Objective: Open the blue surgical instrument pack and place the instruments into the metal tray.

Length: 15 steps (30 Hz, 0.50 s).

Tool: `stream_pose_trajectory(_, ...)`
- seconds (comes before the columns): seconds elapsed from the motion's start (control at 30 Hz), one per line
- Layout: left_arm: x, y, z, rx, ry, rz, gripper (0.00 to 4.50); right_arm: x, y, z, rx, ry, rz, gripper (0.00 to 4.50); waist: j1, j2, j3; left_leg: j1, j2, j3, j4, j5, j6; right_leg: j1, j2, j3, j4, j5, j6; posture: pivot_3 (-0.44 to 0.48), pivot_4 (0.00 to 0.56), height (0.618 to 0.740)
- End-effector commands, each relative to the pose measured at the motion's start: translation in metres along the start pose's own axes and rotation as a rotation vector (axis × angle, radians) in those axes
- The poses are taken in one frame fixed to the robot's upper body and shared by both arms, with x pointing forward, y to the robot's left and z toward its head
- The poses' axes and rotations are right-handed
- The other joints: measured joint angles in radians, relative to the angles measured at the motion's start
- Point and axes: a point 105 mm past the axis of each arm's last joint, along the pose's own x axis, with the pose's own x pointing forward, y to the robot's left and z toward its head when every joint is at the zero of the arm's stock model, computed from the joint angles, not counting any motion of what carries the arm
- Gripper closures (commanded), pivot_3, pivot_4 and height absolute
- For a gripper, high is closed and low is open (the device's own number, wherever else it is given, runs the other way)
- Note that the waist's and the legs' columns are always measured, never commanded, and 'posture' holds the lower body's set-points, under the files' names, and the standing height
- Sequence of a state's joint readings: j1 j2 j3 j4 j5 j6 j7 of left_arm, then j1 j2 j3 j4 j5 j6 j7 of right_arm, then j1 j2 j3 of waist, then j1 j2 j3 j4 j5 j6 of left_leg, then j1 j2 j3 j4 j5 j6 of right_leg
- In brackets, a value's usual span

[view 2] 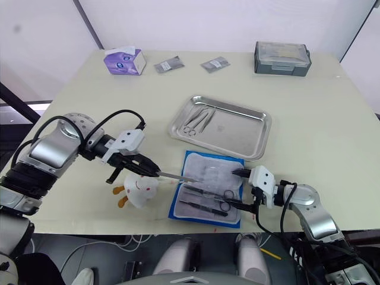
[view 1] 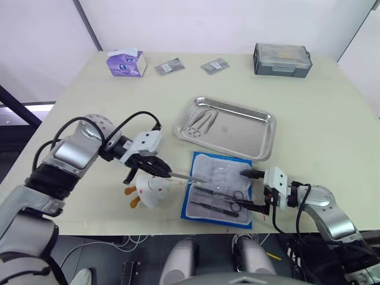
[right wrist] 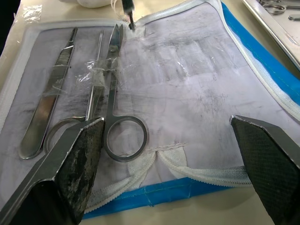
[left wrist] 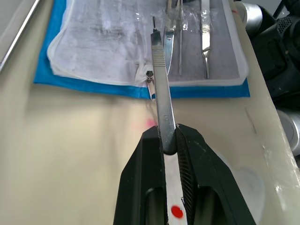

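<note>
A pale table (view 1: 309, 119) carries the blue surgical instrument pack (view 1: 199, 205), which lies unfolded near the front edge with its pale lining facing up. Scissors (right wrist: 117, 117) with ring handles, a flat silvery handle (right wrist: 44, 110) and a thin tool lie side by side on the lining under a scrap of clear film. The metal tray (view 1: 249, 139) sits just behind the pack, toward the middle of the table, with a few instruments (view 1: 200, 123) already resting in its left end. The left gripper (left wrist: 169, 140) hovers beside the left edge of the pack, its fingers pinching a slim silvery scalpel handle (left wrist: 161, 79) whose tip points over the lining. Just below that gripper, on the table, sits a small white toy chicken (view 1: 148, 189). The right gripper (view 1: 256, 191) rests at the right edge of the pack, its fingers spread wide and holding nothing. Along the far edge of the table stand a purple tissue box (view 1: 126, 63) at the left, two small grey packets (view 1: 170, 66) in the middle, and a grey lidded box (view 1: 282, 60) toward the right.
</note>
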<state>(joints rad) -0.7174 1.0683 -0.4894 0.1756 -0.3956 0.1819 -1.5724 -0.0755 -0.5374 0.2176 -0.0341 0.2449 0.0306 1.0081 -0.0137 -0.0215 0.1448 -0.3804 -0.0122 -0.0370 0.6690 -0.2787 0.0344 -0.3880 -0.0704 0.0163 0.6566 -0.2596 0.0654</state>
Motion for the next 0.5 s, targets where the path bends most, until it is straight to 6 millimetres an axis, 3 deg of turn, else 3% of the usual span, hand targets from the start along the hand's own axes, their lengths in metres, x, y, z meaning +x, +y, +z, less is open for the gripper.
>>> stream_pose_trajectory(0.03, -0.012, -0.005, 0.016, 0.018, -0.059, -0.023, 4.49, -0.004, 0.006, -0.031, 0.091, 0.106, -0.003, 0.0, 0.0, 0.0, 0.0, 0.0, 0.0, 0.0, 0.0, 0.0, 0.0, 0.0, 0.0, 0.0, 0.0, 0.0, 0.0, 0.0, 0.15, 0.734)
stream_pose_trajectory(0.17, -0.02, 0.005, 0.028, 0.0, -0.146, 0.042, 4.49, -0.005, 0.006, -0.031, 0.094, 0.106, -0.002, 0.0, 0.0, 0.0, 0.0, 0.0, 0.0, 0.0, 0.0, 0.0, 0.0, 0.0, 0.0, 0.0, 0.0, 0.0, 0.0, 0.0, 0.15, 0.734)
stream_pose_trajectory(0.37, -0.01, 0.036, 0.066, -0.012, -0.316, 0.22, 4.49, -0.005, 0.007, -0.032, 0.094, 0.108, 0.001, 0.0, 0.0, -0.001, 0.0, 0.0, 0.0, 0.0, 0.001, 0.0, 0.0, 0.0, 0.0, 0.0, 0.0, 0.0, 0.0, 0.0, 0.15, 0.734)
stream_pose_trajectory(0.5, -0.005, 0.065, 0.086, -0.132, -0.427, 0.405, 4.49, -0.005, 0.007, -0.032, 0.095, 0.108, 0.002, 0.0, 0.001, -0.001, 0.0, 0.0, 0.0, -0.001, 0.001, 0.0, 0.0, 0.0, 0.0, 0.0, 0.0, 0.0, 0.0, 0.0, 0.15, 0.734)
